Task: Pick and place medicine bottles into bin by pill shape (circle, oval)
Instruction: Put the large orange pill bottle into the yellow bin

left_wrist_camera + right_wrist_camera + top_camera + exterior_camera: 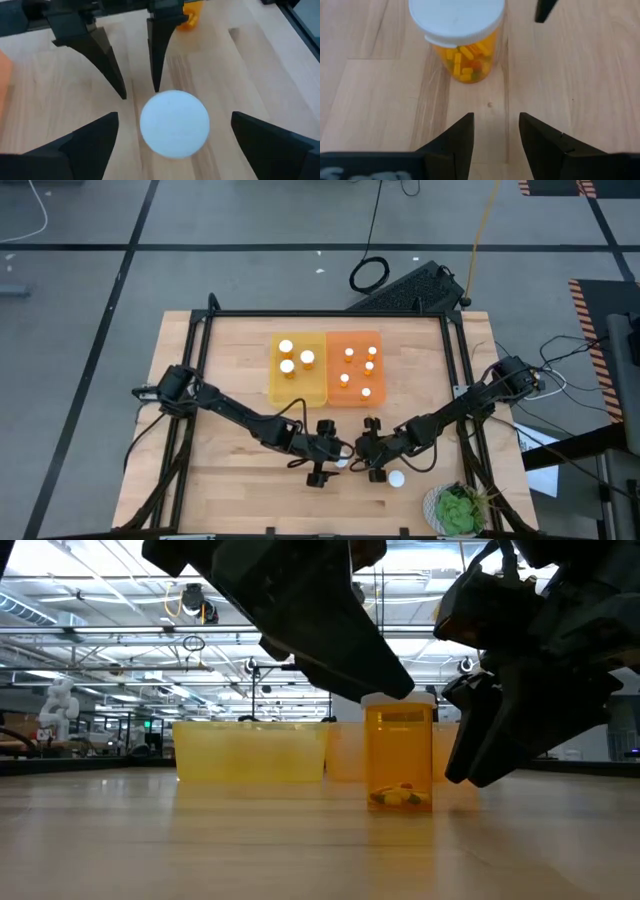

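Closest to the low camera, an upright amber medicine bottle with a white cap stands on the wooden table, yellow pills heaped at its bottom; dark arm parts hang over it from both sides. Only the wrist views show how the fingers stand. From the left wrist, that bottle's round cap sits between the left gripper's own wide-spread fingers, not touched by either, with the right gripper's two fingers pointing in from the far side, parted. From the right wrist, the pills read as oblong yellow ones, and the right gripper's fingers are slightly apart, short of the bottle, gripping nothing.

From above, both grippers meet near the table's front middle, the left gripper facing the right gripper. A second loose bottle stands just beside the right arm, nearer the front edge; the left wrist also shows part of it beyond.

Farther back sit two touching bins: the yellow bin holds three large-capped bottles, the orange bin five small-capped ones. A green plant sits at the front right corner.
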`<move>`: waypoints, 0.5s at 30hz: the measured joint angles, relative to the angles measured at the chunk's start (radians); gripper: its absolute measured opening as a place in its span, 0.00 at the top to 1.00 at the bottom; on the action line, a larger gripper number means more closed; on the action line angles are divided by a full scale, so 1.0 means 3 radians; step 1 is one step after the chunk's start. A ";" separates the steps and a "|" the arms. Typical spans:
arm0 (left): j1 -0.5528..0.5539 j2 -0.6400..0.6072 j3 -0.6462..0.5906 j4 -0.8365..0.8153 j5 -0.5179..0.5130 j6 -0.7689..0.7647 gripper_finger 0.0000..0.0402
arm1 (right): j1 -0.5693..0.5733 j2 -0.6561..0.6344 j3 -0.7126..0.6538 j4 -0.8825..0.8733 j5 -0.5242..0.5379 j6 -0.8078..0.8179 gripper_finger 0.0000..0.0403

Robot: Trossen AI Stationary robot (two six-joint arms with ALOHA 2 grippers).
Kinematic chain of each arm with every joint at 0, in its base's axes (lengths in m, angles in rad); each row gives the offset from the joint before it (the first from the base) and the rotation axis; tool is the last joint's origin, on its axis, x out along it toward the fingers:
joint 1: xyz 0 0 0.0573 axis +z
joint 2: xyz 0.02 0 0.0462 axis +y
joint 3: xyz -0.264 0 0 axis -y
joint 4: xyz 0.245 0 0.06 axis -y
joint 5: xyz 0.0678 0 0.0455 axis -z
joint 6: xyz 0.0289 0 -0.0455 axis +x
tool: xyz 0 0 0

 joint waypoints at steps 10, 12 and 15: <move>0.0000 0.0000 0.0000 -0.0055 0.0001 0.0046 0.23 | 0.0000 0.0000 0.0000 0.0001 0.0002 0.0001 0.63; 0.0000 0.0000 0.0000 -0.0065 0.0001 0.0096 0.24 | 0.0000 0.0000 0.0000 0.0006 0.0002 0.0001 0.63; 0.0003 0.0044 0.0000 -0.0041 -0.0005 0.0100 0.24 | 0.0000 0.0000 0.0000 0.0034 0.0002 0.0001 0.63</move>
